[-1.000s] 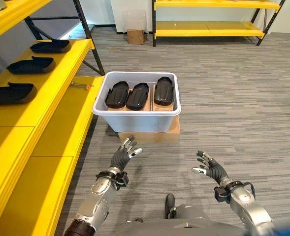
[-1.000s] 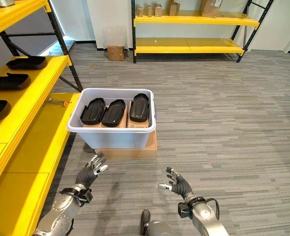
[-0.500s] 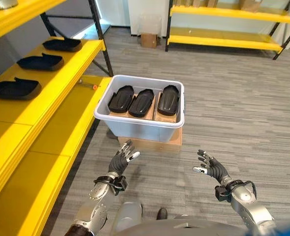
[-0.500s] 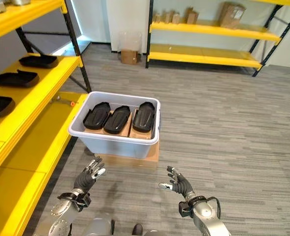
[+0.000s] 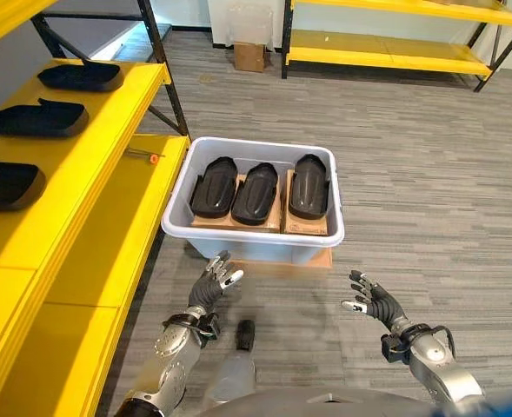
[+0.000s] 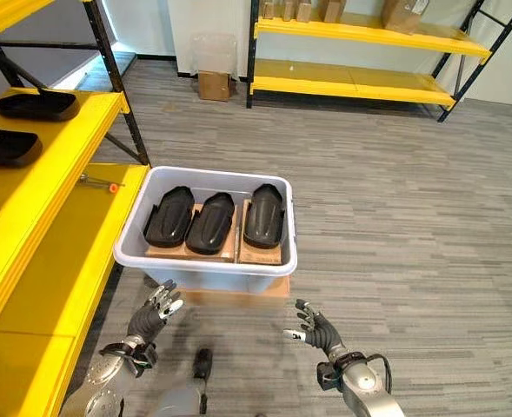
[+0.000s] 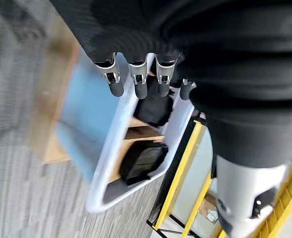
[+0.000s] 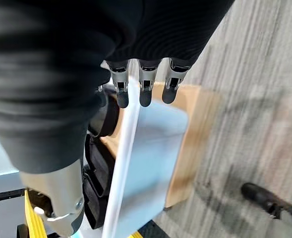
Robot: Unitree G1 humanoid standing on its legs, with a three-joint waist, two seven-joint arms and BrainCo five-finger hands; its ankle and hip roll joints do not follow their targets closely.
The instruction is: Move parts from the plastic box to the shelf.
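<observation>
Empty, fingers relaxed, the left hand point(image 5: 214, 281) and right hand point(image 5: 373, 303) hover low in frame, apparently poised to reach the plastic box point(image 5: 254, 239) at centre, holding three black parts point(image 5: 256, 193), yellow shelf point(image 5: 82, 182) at left.

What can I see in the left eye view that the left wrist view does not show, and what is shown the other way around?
The left eye view alone gives the right hand, open, three black moulded parts on the yellow metal shelf, and a small brown cardboard box far back on the floor. The left wrist view alone gives the left hand's fingers from close, straight, pointing over the box rim. Both show the left hand, the pale grey plastic box and black parts inside.
</observation>
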